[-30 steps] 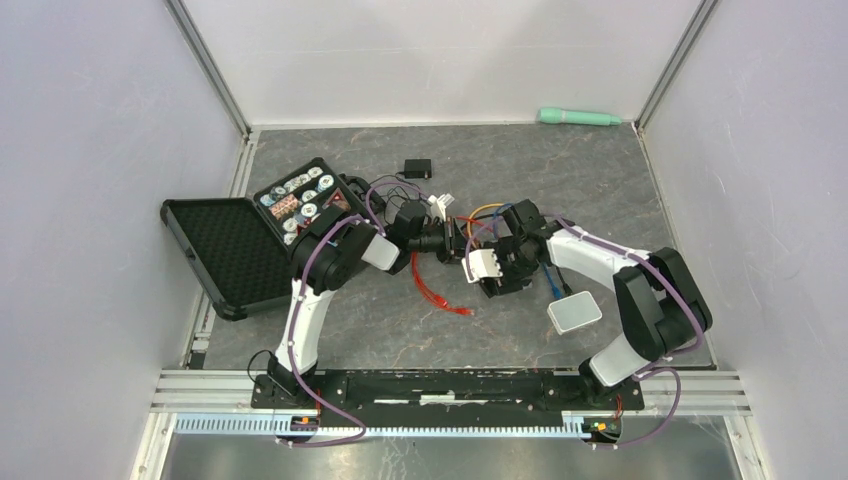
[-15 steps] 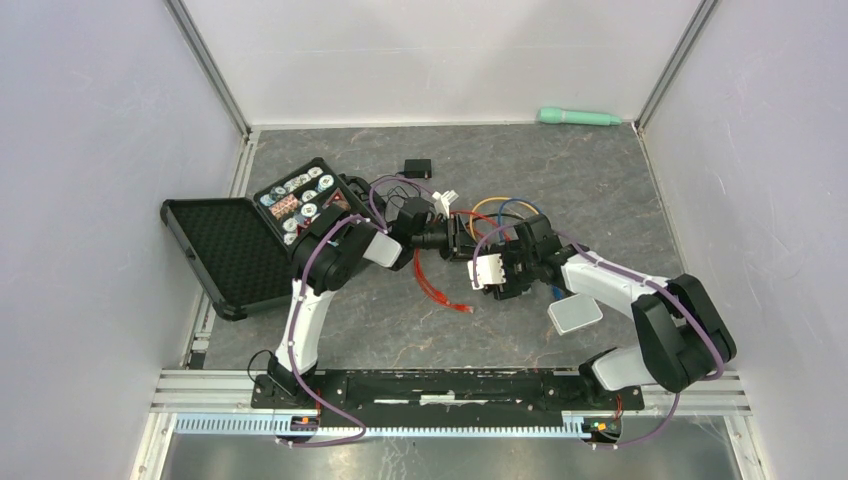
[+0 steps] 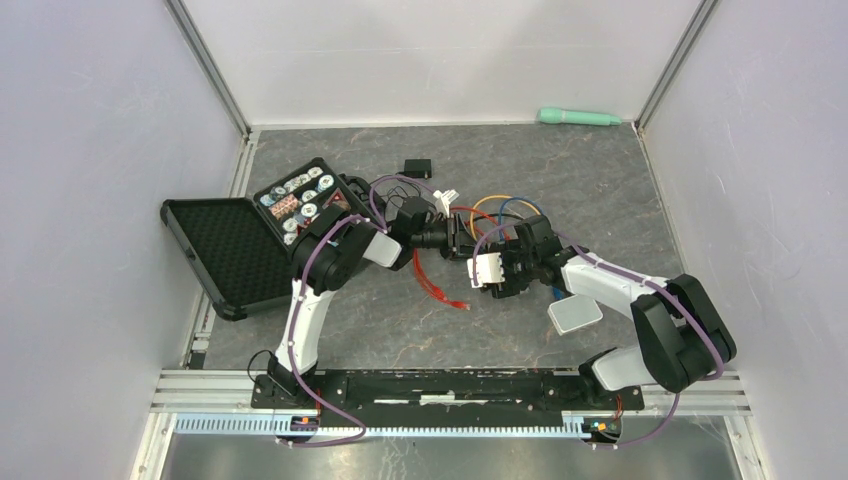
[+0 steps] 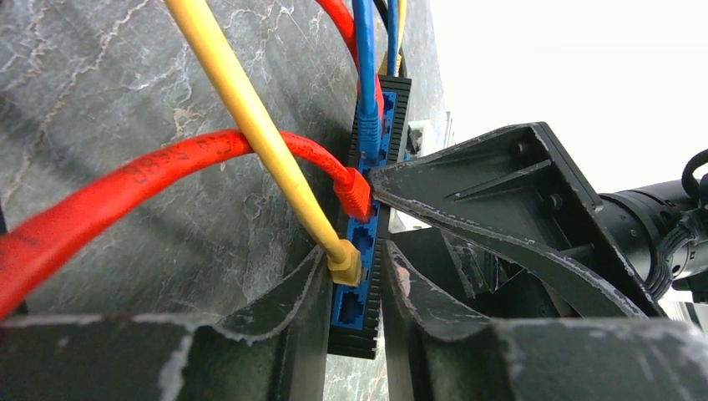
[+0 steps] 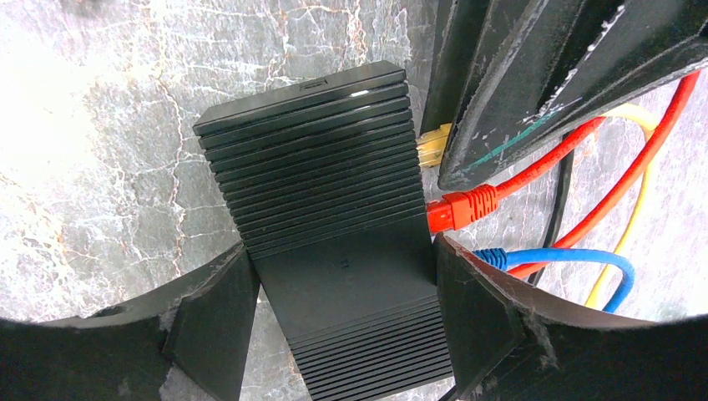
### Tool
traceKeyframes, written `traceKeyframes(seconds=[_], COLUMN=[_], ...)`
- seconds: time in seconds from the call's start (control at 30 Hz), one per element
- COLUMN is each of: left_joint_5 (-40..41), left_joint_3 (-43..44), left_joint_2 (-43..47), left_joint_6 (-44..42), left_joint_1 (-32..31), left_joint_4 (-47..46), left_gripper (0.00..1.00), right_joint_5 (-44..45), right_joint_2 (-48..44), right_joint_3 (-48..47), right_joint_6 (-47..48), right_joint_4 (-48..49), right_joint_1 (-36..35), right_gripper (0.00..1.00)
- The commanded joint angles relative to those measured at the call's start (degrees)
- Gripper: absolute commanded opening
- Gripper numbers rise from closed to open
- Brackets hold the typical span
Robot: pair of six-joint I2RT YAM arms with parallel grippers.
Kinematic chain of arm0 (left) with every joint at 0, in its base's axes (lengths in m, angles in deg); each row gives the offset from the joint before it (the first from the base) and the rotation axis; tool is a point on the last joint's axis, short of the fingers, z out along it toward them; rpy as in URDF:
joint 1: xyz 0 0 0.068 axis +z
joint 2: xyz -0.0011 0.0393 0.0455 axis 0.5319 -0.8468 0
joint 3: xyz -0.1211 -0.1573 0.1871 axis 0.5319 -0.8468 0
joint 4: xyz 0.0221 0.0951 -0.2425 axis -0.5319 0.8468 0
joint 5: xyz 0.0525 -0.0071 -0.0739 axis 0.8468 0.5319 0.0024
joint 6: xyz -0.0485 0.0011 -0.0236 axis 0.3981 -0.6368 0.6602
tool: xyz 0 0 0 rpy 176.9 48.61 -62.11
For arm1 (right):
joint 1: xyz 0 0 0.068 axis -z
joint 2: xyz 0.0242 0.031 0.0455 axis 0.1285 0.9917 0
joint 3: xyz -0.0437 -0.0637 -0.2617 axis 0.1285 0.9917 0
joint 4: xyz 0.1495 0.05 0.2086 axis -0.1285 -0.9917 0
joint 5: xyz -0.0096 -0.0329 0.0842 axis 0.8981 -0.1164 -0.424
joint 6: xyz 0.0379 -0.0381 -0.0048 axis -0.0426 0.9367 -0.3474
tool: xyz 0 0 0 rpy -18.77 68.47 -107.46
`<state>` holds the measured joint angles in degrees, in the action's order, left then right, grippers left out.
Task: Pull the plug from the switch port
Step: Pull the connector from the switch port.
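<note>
From above, the two arms meet at mid-table. The left gripper (image 3: 458,240) reaches right and the right gripper (image 3: 497,272) reaches left, their heads almost touching. The switch (image 5: 334,209) sits between them, mostly hidden by both. A red cable (image 3: 432,283) trails toward the near side, and orange and blue loops curl on the far side. An open black case (image 3: 225,255) lies at the left, a grey pad (image 3: 574,313) sits just right of the right gripper, and a green tool (image 3: 578,117) lies along the far wall.

In the left wrist view the switch shows edge-on. It is a thin black ribbed body with a blue port face turned toward this gripper, and its long axis runs up and down the picture. The yellow plug (image 4: 344,267) is seated low in the row, with the red plug (image 4: 355,192) above it and the blue plug (image 4: 367,134) higher still. The left jaws stand slightly apart, straddling the yellow plug and the switch's edge. Whether they press on either cannot be told.

In the right wrist view the switch's broad ribbed top fills the middle. Its long axis leans a little left as it rises in the picture, and its ports face right, where the three plugs enter. The right jaws clamp its two long sides, one finger against each.
</note>
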<state>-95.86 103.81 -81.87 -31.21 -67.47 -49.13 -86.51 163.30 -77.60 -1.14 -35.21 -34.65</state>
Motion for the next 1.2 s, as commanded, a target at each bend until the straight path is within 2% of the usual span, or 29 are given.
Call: traceKeyframes(seconds=[0.0, 0.13, 0.47, 0.57, 0.67, 0.93, 1.17], left_joint_5=[-2.22, -2.00, -1.91, -2.20, -2.70, -2.92, -1.25], left_joint_3=[-0.18, 0.27, 1.18, 1.19, 1.17, 1.58, 2.86], left_joint_2=[-0.08, 0.04, -1.12, -1.49, -1.82, -2.64, -1.68], left_joint_6=[0.62, -0.58, -2.00, -2.00, -1.76, 0.25, -5.57], left_joint_1=[0.78, 0.79, 0.74, 0.79, 0.88, 2.00, 2.81], left_joint_4=[-4.44, -3.03, -0.72, -0.90, -1.86, -3.32, 3.28], left_gripper=[0.31, 0.26, 0.25, 0.16, 0.02, 0.02, 0.02], right_joint_5=[0.58, 0.60, 0.65, 0.77, 0.89, 0.93, 0.20], right_joint_2=[0.47, 0.78, 1.55, 1.63, 1.70, 0.89, 0.79], right_joint_3=[1.13, 1.05, 0.17, 0.25, 0.51, 1.78, 1.92], right_joint_6=[0.51, 0.49, 0.58, 0.58, 0.53, 0.40, 0.92], right_joint_4=[-0.34, -0.57, -1.04, -1.09, -0.88, -0.30, -1.57], right_joint_1=[-0.33, -0.33, -0.37, -0.34, -0.29, -0.33, -0.33], right_gripper=[0.34, 0.33, 0.32, 0.32, 0.31, 0.28, 0.22])
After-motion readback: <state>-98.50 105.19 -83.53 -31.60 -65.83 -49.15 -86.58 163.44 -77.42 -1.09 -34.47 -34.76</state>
